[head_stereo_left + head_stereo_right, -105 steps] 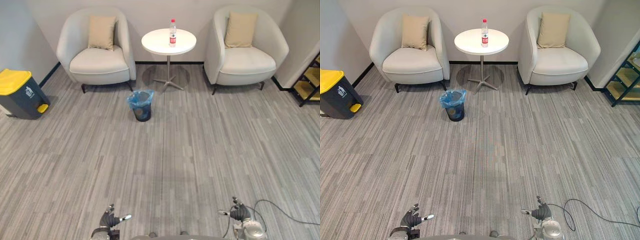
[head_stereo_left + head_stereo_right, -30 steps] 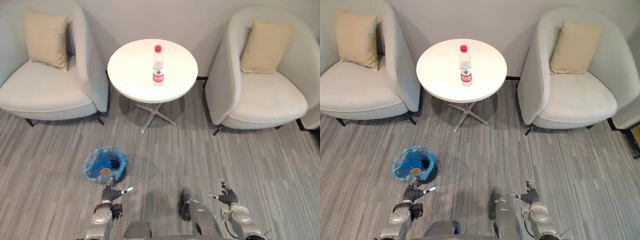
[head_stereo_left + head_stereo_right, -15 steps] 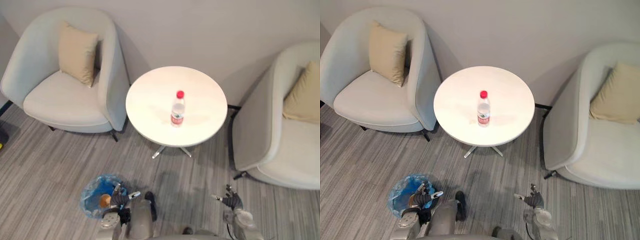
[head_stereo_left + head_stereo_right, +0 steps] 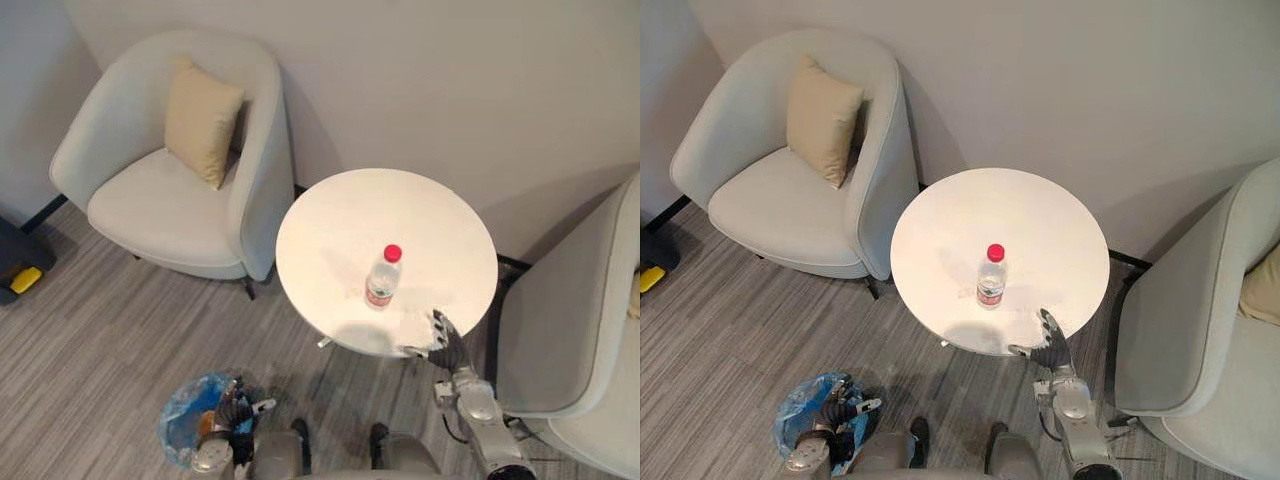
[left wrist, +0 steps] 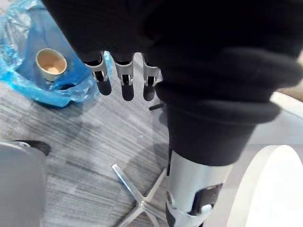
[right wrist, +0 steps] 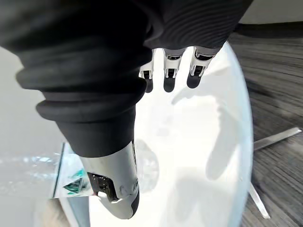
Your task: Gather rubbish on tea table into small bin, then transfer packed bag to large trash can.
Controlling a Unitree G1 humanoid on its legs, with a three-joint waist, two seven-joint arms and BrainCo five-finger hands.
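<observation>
Beside armchair (image 4: 165, 205), white table (image 4: 335, 230), bottle (image 4: 380, 284), likely water

Waiting lounge: armchairs (image 4: 160, 205), round tea table (image 4: 345, 230)

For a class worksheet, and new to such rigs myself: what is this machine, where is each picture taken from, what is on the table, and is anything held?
This is a humanoid robot with two arms ending in fingered hands. Two pictures come from cameras in its head, looking down; the other two from a camera on each wrist, looking along that hand. On the round white table stands one plastic bottle with a red cap. The right hand is open above the table's near edge, apart from the bottle. The left hand hangs open beside the small bin, whose blue bag holds a paper cup. Neither hand holds anything.
</observation>
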